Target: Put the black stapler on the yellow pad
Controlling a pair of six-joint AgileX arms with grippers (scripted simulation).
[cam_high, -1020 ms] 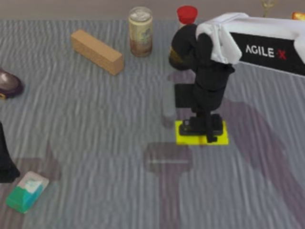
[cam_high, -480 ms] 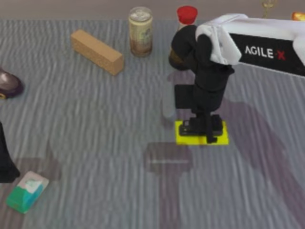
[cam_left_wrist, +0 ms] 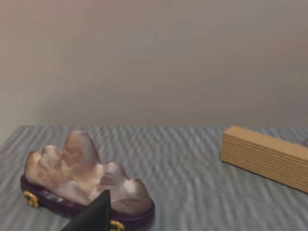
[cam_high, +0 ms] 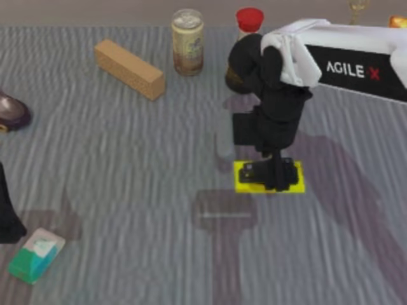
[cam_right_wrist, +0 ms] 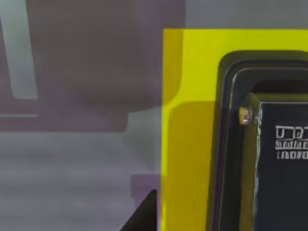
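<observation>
— Where is the right arm?
— Its right gripper (cam_high: 278,181) hangs directly over the yellow pad (cam_high: 245,185), right of the table's centre; whether its fingers grip cannot be told.
— And the black stapler (cam_high: 257,171)?
— Lying flat on the pad, beneath the gripper.
— The left gripper (cam_high: 6,222)?
— Parked at the table's left edge.

One stapler (cam_high: 270,173), one yellow pad (cam_high: 245,185), one wooden block (cam_high: 129,68), one can (cam_high: 187,42), one bottle (cam_high: 248,21).

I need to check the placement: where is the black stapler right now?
In the top view the black stapler lies on the yellow pad, right of the table's centre, directly under the right gripper, with the red-capped bottle behind it.
</observation>
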